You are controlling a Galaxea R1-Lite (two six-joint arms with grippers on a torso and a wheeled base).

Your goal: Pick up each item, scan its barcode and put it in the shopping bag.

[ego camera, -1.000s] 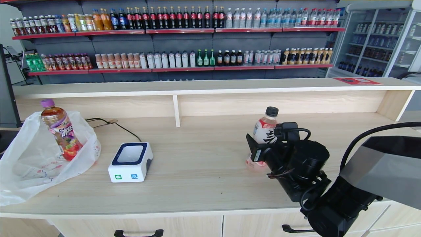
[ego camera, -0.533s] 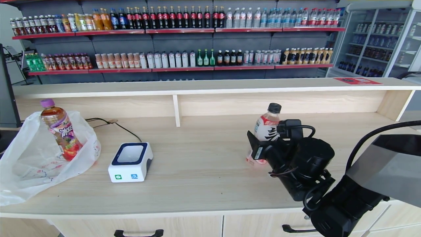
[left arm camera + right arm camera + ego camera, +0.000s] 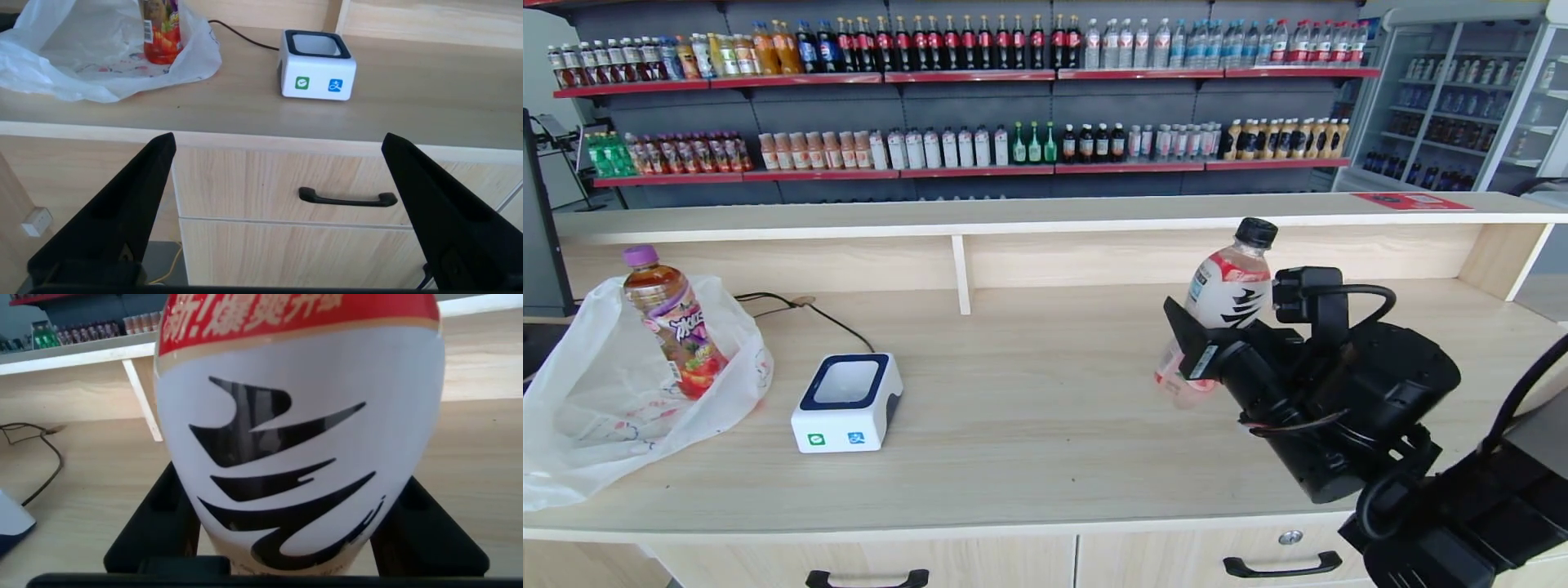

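My right gripper (image 3: 1205, 359) is shut on a black-capped bottle (image 3: 1223, 300) with a white, red and black label, holding it tilted above the right part of the counter; close up, the bottle (image 3: 298, 433) sits between the black fingers (image 3: 151, 527). The white barcode scanner (image 3: 848, 402) stands on the counter left of centre, also the scanner (image 3: 316, 64). A white plastic shopping bag (image 3: 596, 408) lies at the far left with a purple-capped tea bottle (image 3: 674, 322) standing in it. My left gripper (image 3: 278, 212) hangs open in front of the counter's front edge, facing the drawers.
The scanner's black cable (image 3: 792, 309) runs back across the counter. A raised wooden shelf (image 3: 1045, 214) with a divider (image 3: 961, 274) walls the counter's far side. Drawer handles (image 3: 347, 198) sit below the front edge. Drink shelves and a fridge stand behind.
My right gripper has lifted the black-capped bottle off the counter, up and a little to the right, and the arm has come nearer the camera. The scanner, bag and tea bottle have not moved.
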